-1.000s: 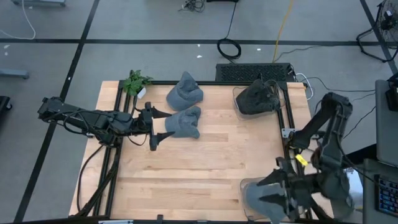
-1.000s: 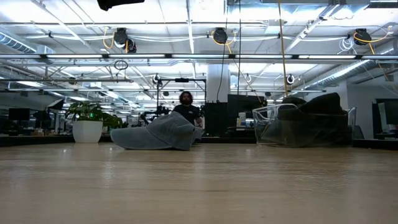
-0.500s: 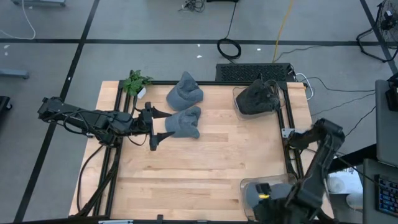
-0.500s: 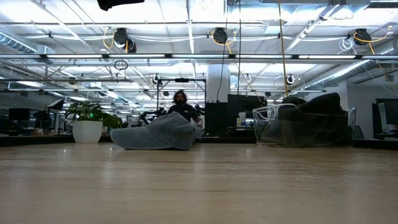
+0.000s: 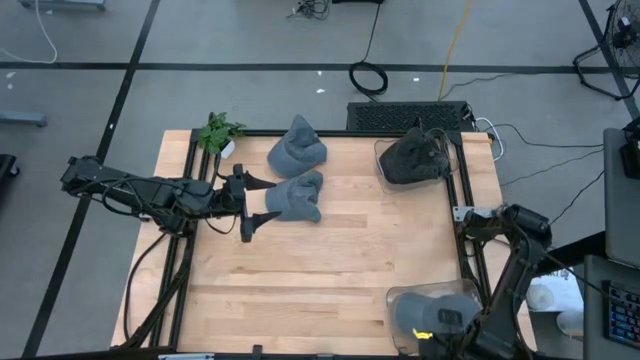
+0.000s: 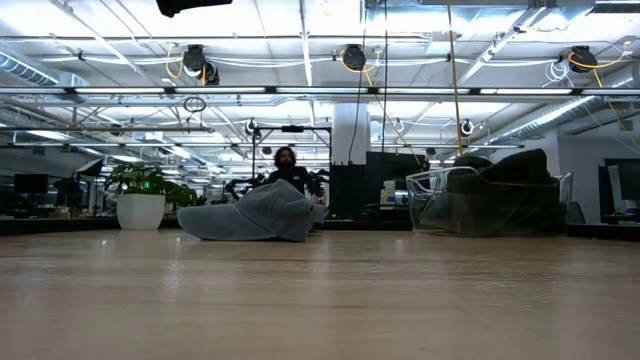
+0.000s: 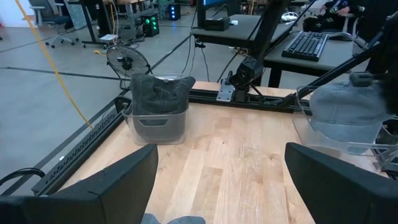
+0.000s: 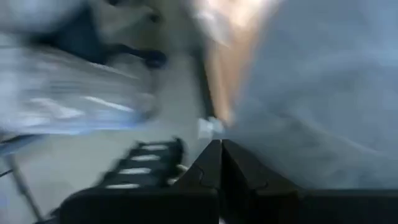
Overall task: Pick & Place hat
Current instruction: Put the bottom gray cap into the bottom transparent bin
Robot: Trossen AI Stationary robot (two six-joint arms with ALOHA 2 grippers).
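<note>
Wooden surface (image 5: 330,260): a dark hat (image 5: 412,157) is held in the far clear bin (image 5: 382,160), a grey hat (image 5: 428,318) in the near bin (image 5: 396,300). The left claw (image 5: 243,205) is spread beside loose hats (image 5: 296,198). The right claw (image 8: 221,163) is seen pinched together, empty.

You have a pale wood bench (image 5: 330,270) with a smooth, faintly glossy grain, matt black metal rails (image 5: 462,215), soft matt grey cloth hats (image 5: 296,198), and clear glossy plastic bins (image 7: 155,121), one holding dark cloth

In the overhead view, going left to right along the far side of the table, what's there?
Potted plant → grey hat at the far edge → clear bin holding a dark hat.
</note>
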